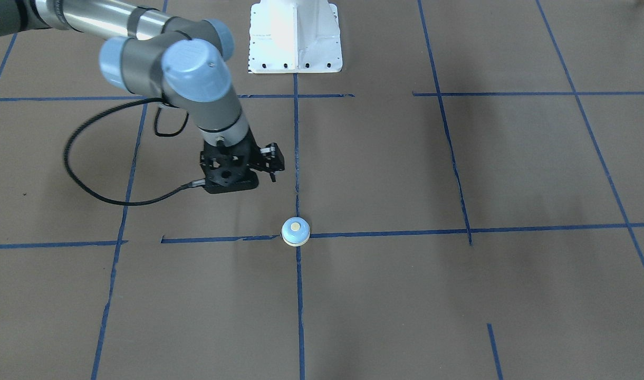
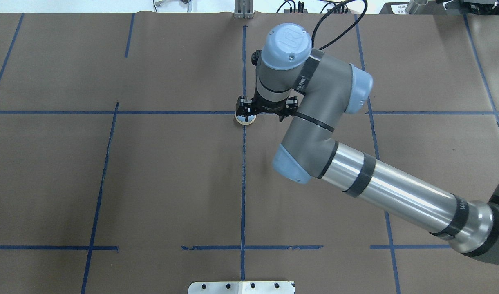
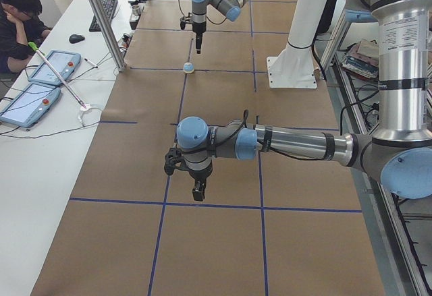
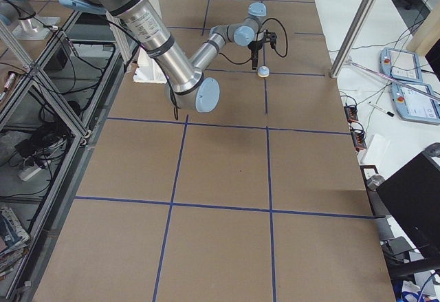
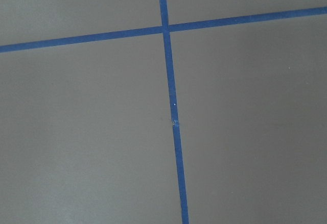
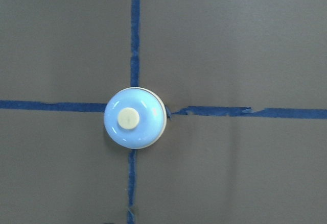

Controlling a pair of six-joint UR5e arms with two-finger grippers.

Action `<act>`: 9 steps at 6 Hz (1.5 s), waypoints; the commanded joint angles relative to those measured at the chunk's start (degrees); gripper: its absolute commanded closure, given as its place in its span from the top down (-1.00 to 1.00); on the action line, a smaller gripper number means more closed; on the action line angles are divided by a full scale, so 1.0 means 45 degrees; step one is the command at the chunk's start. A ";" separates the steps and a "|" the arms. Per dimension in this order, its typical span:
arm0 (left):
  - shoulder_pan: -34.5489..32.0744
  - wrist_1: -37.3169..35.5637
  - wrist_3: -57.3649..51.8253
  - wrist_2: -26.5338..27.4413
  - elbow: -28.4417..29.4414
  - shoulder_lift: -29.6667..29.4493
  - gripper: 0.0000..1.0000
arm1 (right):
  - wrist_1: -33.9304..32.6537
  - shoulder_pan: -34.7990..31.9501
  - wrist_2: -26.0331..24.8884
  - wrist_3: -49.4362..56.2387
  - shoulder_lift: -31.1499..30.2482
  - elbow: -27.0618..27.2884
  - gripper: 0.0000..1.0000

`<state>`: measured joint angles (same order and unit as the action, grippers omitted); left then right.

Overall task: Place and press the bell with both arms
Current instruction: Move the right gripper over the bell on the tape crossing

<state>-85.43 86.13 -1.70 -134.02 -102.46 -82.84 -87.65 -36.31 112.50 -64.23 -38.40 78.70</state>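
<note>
A small light-blue bell (image 1: 295, 232) stands upright on a brown table (image 1: 459, 295), right on a crossing of two blue tape lines (image 1: 299, 253). Nothing touches it.

The right gripper (image 1: 231, 180) hangs in the air close to the crossing, on the robot's side of it, and holds nothing. Its fingers are spread wide. The left gripper (image 3: 196, 191) is well apart from the crossing, high over the table. It is wide open too.

The bell looks light and hard, with a smooth rounded dome that fingers would likely slide off. The safer hold is probably low, across the cream base rim (image 6: 162, 113). The cream button (image 6: 128, 117) likely wants a straight downward push. An off-centre push might skid so light a thing off the crossing.

The right wrist view looks straight down on the bell and shows the button plainly. The overhead view hides most of the bell behind the gripper. Only the left-side view shows the left gripper. The left wrist view shows tape on brown table and no bell.
</note>
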 commanded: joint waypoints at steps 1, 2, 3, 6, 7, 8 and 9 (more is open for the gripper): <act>-0.0001 0.0002 0.0006 -0.0042 0.0072 0.0011 1.00 | 0.0103 0.0178 -0.0291 0.0051 0.1598 -0.2521 -0.08; -0.0001 0.0002 0.0006 -0.0042 0.0093 0.0011 1.00 | 0.0394 0.0139 -0.0544 0.0324 0.1581 -0.2624 -0.75; -0.0001 0.0002 -0.0013 -0.0042 0.0112 0.0011 1.00 | 0.0435 0.0003 -0.0739 0.0637 0.1639 -0.2799 -0.96; -0.0001 0.0002 0.0006 -0.0042 0.0112 0.0030 1.00 | 0.1565 -0.0174 -0.0761 0.1265 0.1736 -0.3813 -1.00; -0.0001 0.0002 0.0006 -0.0042 0.0074 0.0030 1.00 | 0.1569 -0.0174 -0.0761 0.1226 0.1872 -0.3817 -1.00; -0.0001 0.0002 0.0006 -0.0042 0.0112 0.0030 1.00 | 0.1569 -0.0174 -0.0761 0.1226 0.1874 -0.3836 -1.00; -0.0001 0.0002 0.0006 -0.0042 0.0112 0.0030 1.00 | 0.1569 -0.0174 -0.0761 0.1226 0.1874 -0.3913 -0.99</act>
<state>-85.43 86.13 -1.67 -134.21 -101.99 -82.71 -80.64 -37.09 109.07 -58.70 -30.02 61.37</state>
